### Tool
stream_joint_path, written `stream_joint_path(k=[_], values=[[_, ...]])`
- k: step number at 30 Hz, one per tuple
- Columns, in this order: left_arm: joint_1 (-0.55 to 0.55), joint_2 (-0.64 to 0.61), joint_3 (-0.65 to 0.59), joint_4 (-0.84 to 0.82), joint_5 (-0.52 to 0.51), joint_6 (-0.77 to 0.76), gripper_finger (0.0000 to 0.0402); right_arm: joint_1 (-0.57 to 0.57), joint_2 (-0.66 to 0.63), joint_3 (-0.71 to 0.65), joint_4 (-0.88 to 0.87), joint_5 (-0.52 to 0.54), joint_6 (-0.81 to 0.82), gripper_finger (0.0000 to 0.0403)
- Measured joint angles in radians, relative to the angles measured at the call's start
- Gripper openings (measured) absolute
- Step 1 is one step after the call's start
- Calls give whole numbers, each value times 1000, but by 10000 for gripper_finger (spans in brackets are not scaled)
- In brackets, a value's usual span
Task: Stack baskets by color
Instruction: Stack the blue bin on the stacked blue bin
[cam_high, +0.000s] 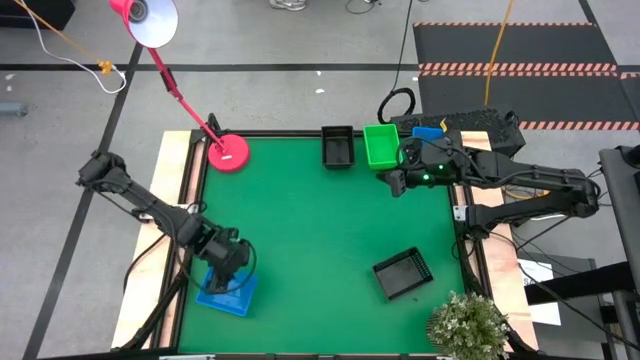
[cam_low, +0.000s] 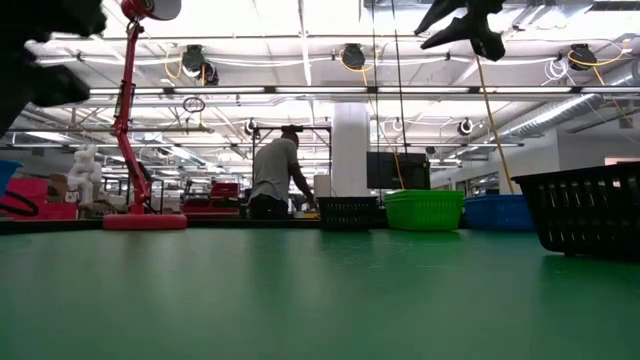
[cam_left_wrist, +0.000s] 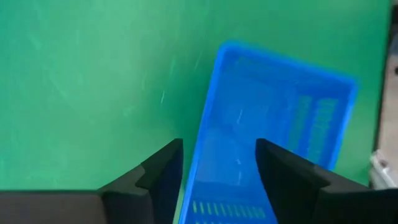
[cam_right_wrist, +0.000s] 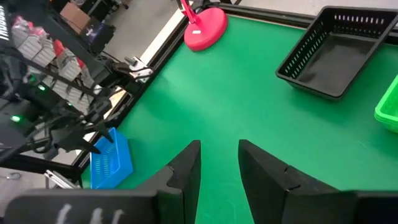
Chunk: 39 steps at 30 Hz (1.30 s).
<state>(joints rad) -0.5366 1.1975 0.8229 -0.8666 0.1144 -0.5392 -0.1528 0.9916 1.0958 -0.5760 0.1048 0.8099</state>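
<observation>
In the high view the left gripper (cam_high: 228, 262) was at the lower left of the frame, directly above a blue basket (cam_high: 228, 294) that lay near the left edge of the green table (cam_high: 320, 230); in the left wrist view its fingers (cam_left_wrist: 163, 174) stood apart, with one long wall of this blue basket (cam_left_wrist: 273, 137) running between them; whether the pads touched that wall, I cannot tell; nothing was clamped.

The right gripper (cam_high: 397, 183) was at the upper right of the high view, just beside the green basket (cam_high: 381, 146), which stood at the far edge of the table; a black basket (cam_high: 338, 146) stood just left of it, and a second blue basket (cam_high: 428, 132) showed only partly behind the right arm; in the right wrist view the fingers (cam_right_wrist: 186, 168) were a little apart with only bare green mat between them, holding nothing.

Another black basket (cam_high: 402, 273) lay tilted in the lower right part of the high view, well apart from both grippers; a pink lamp base (cam_high: 228, 153) stood at the upper left corner of the table; a small plant (cam_high: 468, 322) was at the lower right; in the low view a person (cam_low: 275, 175) stood far behind the table.
</observation>
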Motion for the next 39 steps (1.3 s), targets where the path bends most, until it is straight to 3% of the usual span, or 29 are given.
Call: stream_joint_path(k=[5,9,13,25,34,39], values=[[-56,18,-43,-2,-74,-54,240,0,8,0,1,0,-3,102],[-69,20,-71,6,-87,-73,237,0,11,0,3,-1,-2,102],[-68,20,-104,11,-83,-54,194,0,13,0,4,-1,-2,102],[-47,20,-159,138,-34,11,16,0,13,0,4,1,16,102],[35,20,-69,89,-61,7,9,0,13,0,53,3,16,102],[119,20,55,-20,-191,24,14,0,13,0,98,33,16,102]])
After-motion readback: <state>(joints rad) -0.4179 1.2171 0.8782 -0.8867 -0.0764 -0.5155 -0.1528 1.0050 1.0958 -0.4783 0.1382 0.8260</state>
